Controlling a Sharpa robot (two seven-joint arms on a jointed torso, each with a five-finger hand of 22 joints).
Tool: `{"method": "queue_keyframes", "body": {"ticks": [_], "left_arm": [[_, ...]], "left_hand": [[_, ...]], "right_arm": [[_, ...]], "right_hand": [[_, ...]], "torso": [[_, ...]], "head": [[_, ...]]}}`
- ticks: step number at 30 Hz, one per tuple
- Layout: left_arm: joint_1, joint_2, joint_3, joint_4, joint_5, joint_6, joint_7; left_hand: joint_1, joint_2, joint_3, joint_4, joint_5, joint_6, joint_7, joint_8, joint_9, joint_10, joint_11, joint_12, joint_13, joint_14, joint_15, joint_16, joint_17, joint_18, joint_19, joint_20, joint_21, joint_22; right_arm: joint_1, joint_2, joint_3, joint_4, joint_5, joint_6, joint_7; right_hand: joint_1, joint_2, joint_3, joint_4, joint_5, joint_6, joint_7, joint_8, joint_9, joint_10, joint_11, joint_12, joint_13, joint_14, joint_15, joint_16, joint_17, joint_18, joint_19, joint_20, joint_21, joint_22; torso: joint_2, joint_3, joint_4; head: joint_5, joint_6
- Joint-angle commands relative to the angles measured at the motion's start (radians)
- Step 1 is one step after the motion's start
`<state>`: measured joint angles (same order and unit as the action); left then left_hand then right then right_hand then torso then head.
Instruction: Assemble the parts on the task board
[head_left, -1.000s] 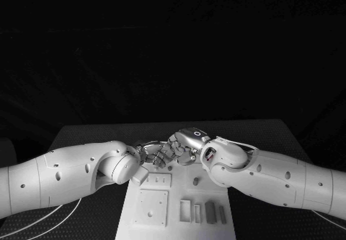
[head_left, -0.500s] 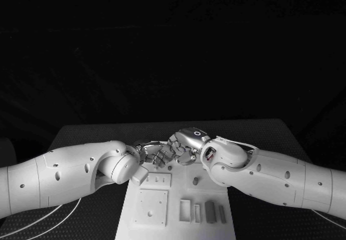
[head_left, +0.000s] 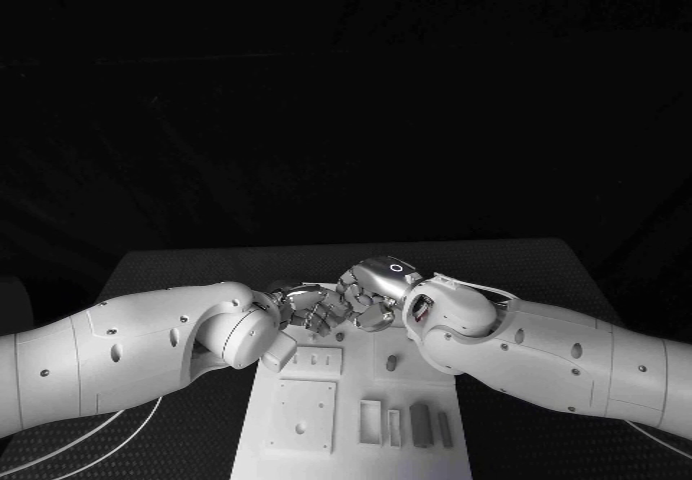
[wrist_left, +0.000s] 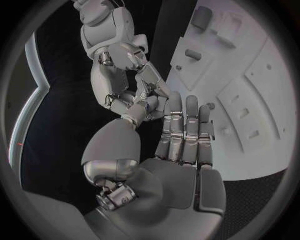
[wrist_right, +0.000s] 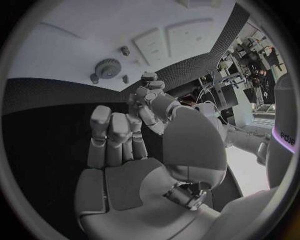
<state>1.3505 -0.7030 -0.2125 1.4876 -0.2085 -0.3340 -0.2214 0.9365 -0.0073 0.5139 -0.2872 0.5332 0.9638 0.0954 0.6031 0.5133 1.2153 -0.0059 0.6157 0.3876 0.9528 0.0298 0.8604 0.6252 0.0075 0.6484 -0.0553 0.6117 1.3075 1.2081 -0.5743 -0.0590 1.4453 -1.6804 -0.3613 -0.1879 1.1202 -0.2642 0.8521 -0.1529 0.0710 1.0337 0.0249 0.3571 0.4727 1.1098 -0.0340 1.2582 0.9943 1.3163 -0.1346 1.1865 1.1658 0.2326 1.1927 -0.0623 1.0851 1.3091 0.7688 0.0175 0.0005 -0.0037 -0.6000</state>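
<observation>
We are bringing the left robot hand (head_left: 306, 305) and right robot hand (head_left: 369, 292) fingertip to fingertip above the task board's (head_left: 353, 420) far end; whether they are pinching a part, we cannot tell.

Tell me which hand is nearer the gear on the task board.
Right. The right hand hovers over the board's far end, close to the gear; the left hand meets it from the board's left side, farther off.
</observation>
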Motion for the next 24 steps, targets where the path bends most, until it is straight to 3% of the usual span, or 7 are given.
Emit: {"method": "queue_keyframes", "body": {"ticks": [1, 9, 24], "left_arm": [[0.002, -0.003, 0.002, -0.005, -0.011, -0.006, 0.010], [0.002, -0.003, 0.002, -0.006, -0.015, -0.015, 0.007], [0.002, -0.002, 0.002, -0.007, -0.033, 0.003, -0.007]], "left_hand": [[0.022, 0.020, 0.005, 0.001, -0.008, 0.046, -0.034, -0.004, 0.004, 0.011, -0.004, -0.005, -0.003, 0.003, -0.007, 0.004, -0.002, -0.008, -0.005, 0.002, 0.005, 0.017], [0.023, 0.022, 0.005, 0.000, -0.014, 0.050, -0.036, -0.006, 0.006, 0.015, -0.005, -0.005, -0.005, 0.005, -0.009, 0.006, -0.004, -0.008, -0.006, 0.003, 0.006, 0.017], [0.027, 0.020, 0.006, -0.002, -0.013, 0.055, -0.038, -0.008, 0.007, 0.020, -0.006, -0.005, -0.007, 0.007, -0.010, 0.008, -0.006, -0.008, -0.009, 0.003, 0.006, 0.018]], "right_arm": [[-0.003, -0.005, -0.002, -0.005, 0.007, 0.027, -0.005], [-0.003, -0.006, -0.002, -0.008, 0.010, 0.026, -0.014], [-0.003, -0.004, -0.002, -0.020, 0.012, 0.030, -0.021]], "right_hand": [[-0.030, -0.007, -0.024, 0.006, 0.010, 0.040, 0.055, -0.010, 0.024, -0.004, 0.005, -0.006, -0.003, -0.003, 0.003, -0.006, -0.002, 0.029, 0.004, 0.006, 0.000, 0.009], [-0.068, -0.017, -0.092, 0.016, 0.015, 0.015, 0.064, -0.029, 0.019, -0.016, 0.012, -0.017, -0.008, -0.012, 0.008, -0.012, -0.002, 0.029, -0.004, 0.005, -0.006, 0.008], [-0.086, -0.020, -0.117, 0.028, 0.029, 0.012, 0.066, -0.034, 0.018, -0.020, 0.014, -0.019, -0.011, -0.015, 0.009, -0.015, -0.002, 0.029, -0.007, 0.004, -0.011, 0.006]], "torso": [[0.000, -0.0001, 0.0000], [0.001, 0.0008, -0.0010], [0.001, 0.0006, -0.0007]], "head": [[0.001, 0.000], [0.001, 0.000], [0.002, -0.001]]}}
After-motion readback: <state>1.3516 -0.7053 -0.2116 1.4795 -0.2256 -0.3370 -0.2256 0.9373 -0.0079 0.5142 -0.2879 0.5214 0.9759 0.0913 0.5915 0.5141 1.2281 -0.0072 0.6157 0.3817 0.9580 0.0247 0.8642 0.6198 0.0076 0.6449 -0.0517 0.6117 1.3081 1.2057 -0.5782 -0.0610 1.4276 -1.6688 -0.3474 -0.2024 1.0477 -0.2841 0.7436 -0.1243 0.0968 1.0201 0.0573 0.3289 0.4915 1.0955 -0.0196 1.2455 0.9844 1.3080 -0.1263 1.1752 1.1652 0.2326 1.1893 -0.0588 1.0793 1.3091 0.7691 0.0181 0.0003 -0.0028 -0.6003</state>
